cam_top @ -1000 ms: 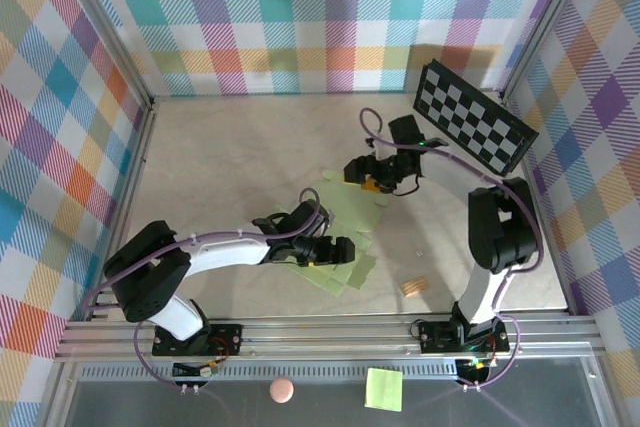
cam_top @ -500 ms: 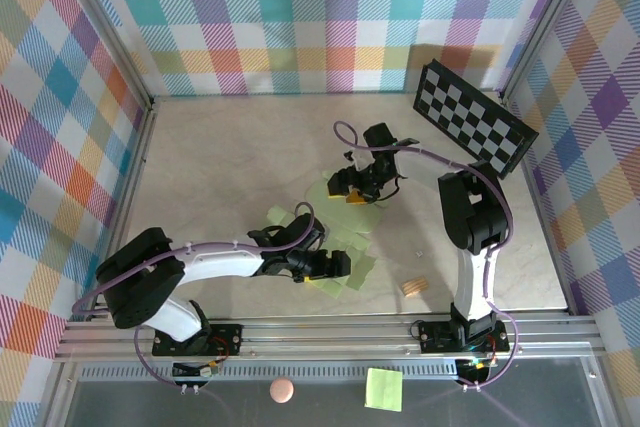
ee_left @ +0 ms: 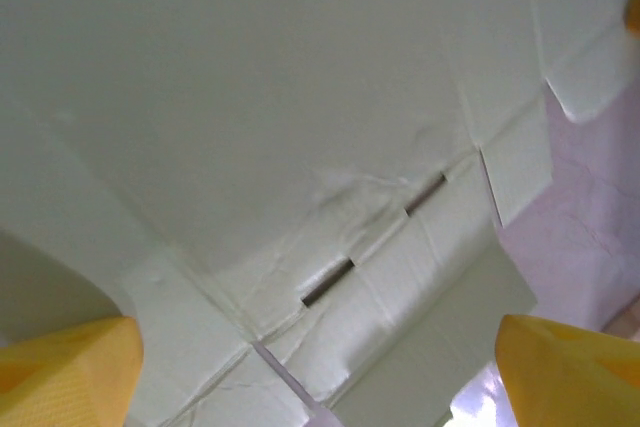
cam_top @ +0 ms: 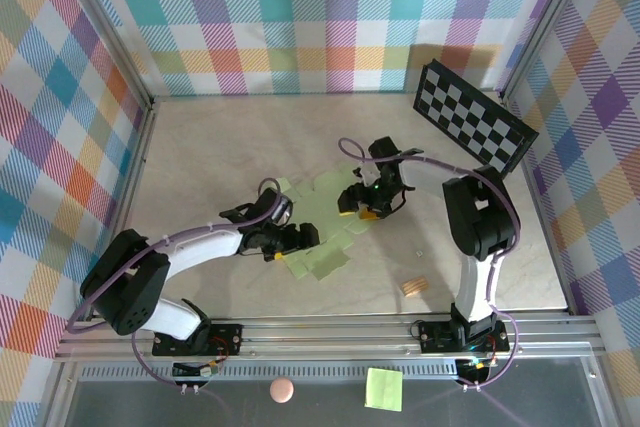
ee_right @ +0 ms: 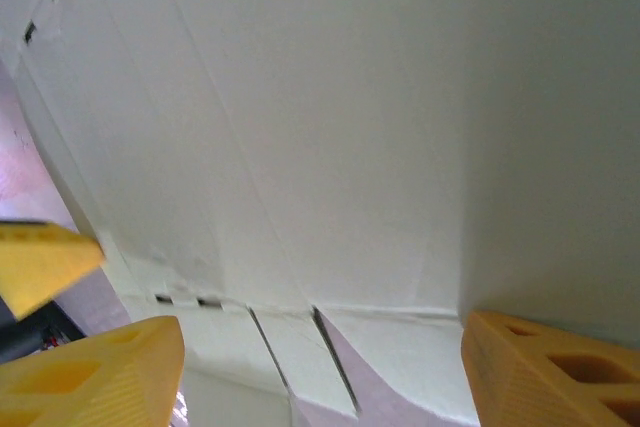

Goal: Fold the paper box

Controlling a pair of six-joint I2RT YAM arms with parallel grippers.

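Top external: paper box (cam_top: pixel 322 209) lies beneath left hand (cam_top: pixel 291 240) and right hand (cam_top: pixel 357 208).

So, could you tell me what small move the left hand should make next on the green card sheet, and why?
Probably lower the left hand and close on the flap edge of the pale lime-green die-cut card sheet. Its jaws stand open, holding nothing, and a slotted crease lies flat right below it.

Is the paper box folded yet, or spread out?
Spread out: the paper box lies as an open sheet on the table, flaps splayed, no walls raised.
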